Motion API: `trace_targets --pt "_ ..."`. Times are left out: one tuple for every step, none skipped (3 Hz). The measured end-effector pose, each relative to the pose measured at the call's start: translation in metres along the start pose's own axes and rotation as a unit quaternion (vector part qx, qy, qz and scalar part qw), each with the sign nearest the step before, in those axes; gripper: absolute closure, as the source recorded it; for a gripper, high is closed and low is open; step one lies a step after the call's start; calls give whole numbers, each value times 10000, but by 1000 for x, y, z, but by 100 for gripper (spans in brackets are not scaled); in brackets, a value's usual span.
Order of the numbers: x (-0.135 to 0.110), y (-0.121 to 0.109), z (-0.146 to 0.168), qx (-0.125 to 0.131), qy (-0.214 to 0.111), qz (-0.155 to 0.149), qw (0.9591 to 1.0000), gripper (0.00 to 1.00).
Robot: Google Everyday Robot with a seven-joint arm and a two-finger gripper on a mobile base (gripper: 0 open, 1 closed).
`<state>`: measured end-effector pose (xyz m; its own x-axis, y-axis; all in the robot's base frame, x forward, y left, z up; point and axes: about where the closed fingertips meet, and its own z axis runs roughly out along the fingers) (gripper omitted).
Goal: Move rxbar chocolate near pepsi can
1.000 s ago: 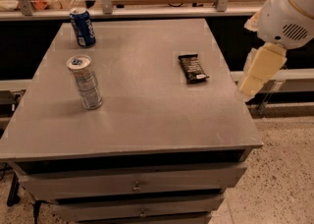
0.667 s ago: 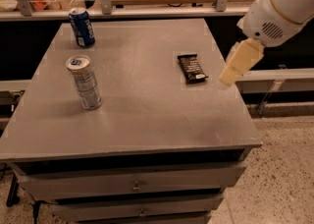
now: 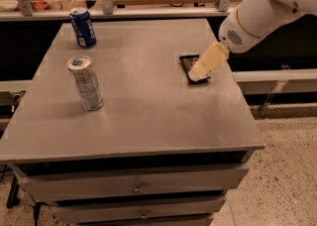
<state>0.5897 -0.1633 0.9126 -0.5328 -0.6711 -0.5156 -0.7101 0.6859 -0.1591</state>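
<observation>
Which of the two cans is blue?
The pepsi can at the back-left corner; the silver can is taller, nearer front. Gripper is at the rxbar.

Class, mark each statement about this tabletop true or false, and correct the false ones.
1. The pepsi can stands at the far left corner of the table. True.
2. The rxbar chocolate touches the pepsi can. False: it lies well apart, near the right edge.
3. The end effector overlaps the rxbar chocolate in this view. True.
4. The silver can lies on its side. False: it stands upright.
</observation>
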Motion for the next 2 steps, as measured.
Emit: trace_targets --pt "1 -2 34 66 180 521 9985 0" --pt "-2 3 62 -4 319 799 9963 0"
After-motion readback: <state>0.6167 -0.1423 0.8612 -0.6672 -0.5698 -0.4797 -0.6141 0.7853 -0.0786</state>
